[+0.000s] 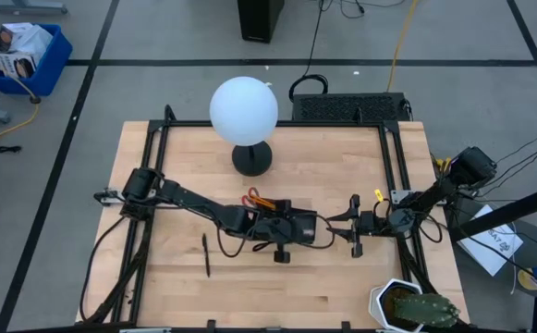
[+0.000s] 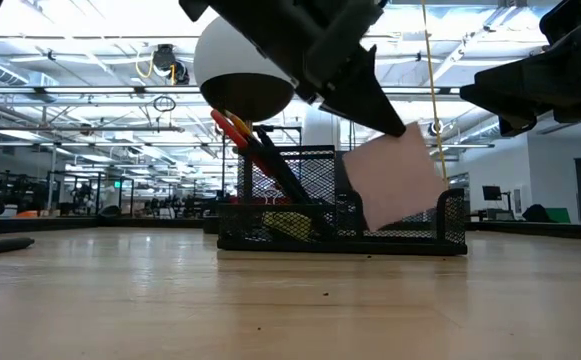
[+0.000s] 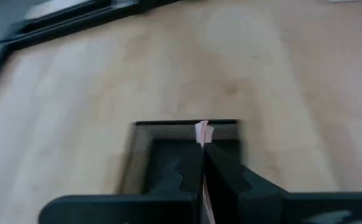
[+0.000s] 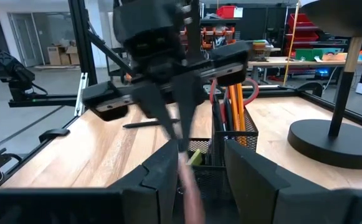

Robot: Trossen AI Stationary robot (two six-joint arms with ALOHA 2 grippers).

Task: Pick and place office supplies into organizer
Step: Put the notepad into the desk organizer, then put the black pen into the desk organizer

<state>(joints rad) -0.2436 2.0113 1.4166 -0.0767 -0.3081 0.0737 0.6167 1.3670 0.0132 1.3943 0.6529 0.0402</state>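
The organizer point(image 2: 270, 215), a low black mesh tray, stands on the wooden table with red-handled scissors point(image 2: 232, 126) and orange pencils point(image 4: 237, 106) sticking up out of its left part. A yellow-green piece point(image 4: 195, 157) lies inside it. My left gripper point(image 2: 395, 125) is over the organizer's right part, shut on the pink sticky-note pad point(image 2: 400, 185). My right gripper point(image 4: 199, 171) stands open just to the right of the organizer, raised above the table, holding nothing. A black pen point(image 1: 205, 254) lies on the table nearer the front. My left gripper pinches the pad's upper edge point(image 3: 202, 132) between its two fingers, only a sliver of pink showing past the tips. The fingers slant down from the table's left. The pad hangs tilted below them, its lower part down at the organizer's right compartment; whether it touches there, I cannot tell.
A white globe lamp point(image 1: 243, 109) on a round black base point(image 1: 251, 159) stands behind the organizer. A potted plant point(image 1: 416, 307) sits at the table's front right corner. Bare wood lies to the front and left.
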